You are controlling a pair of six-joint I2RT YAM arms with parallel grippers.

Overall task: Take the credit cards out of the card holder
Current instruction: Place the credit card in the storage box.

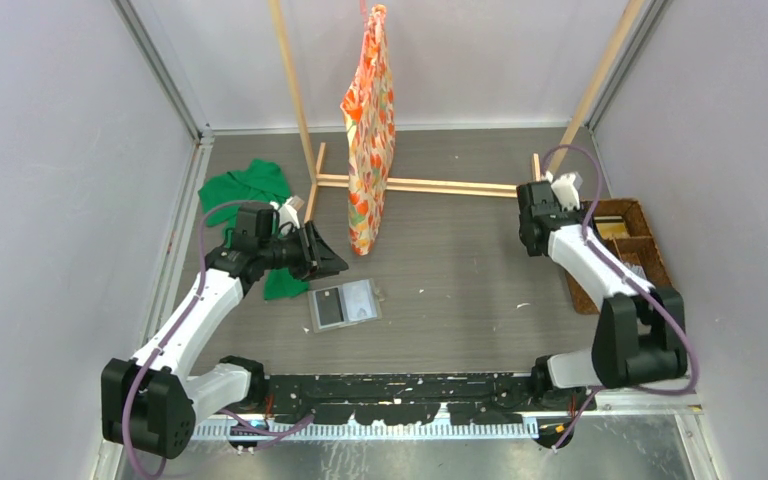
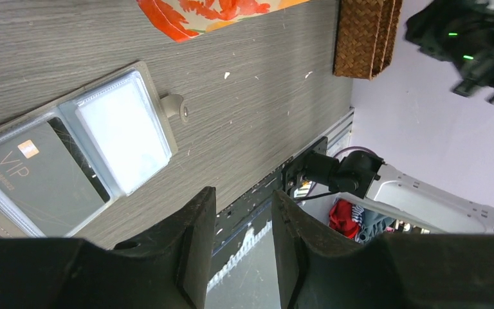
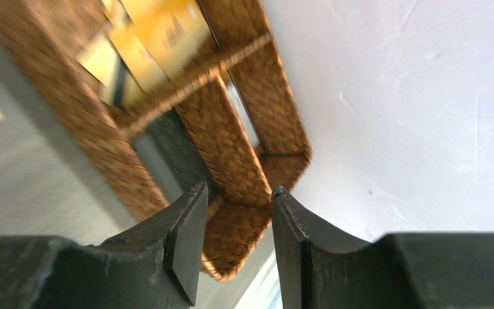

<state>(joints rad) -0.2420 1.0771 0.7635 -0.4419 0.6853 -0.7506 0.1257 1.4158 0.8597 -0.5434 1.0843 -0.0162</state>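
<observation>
The card holder (image 1: pixel 345 305) lies opened flat on the table, left of centre. In the left wrist view the card holder (image 2: pixel 71 154) shows a dark card marked VIP (image 2: pixel 38 174) in one clear pocket, a pale panel (image 2: pixel 122 132) beside it and a snap tab (image 2: pixel 173 106). My left gripper (image 1: pixel 328 256) hovers just behind the holder, and in its own view the left gripper (image 2: pixel 243 192) is open with nothing between its fingers. My right gripper (image 3: pixel 238 188) is open and empty over the wicker basket (image 3: pixel 231 141), where yellow cards (image 3: pixel 161 32) lie.
The brown wicker basket (image 1: pixel 650 262) sits at the table's right edge by the wall. An orange patterned bag (image 1: pixel 370 130) hangs from a wooden rack (image 1: pixel 430 185) at the back centre. A green cloth (image 1: pixel 250 185) lies behind the left arm.
</observation>
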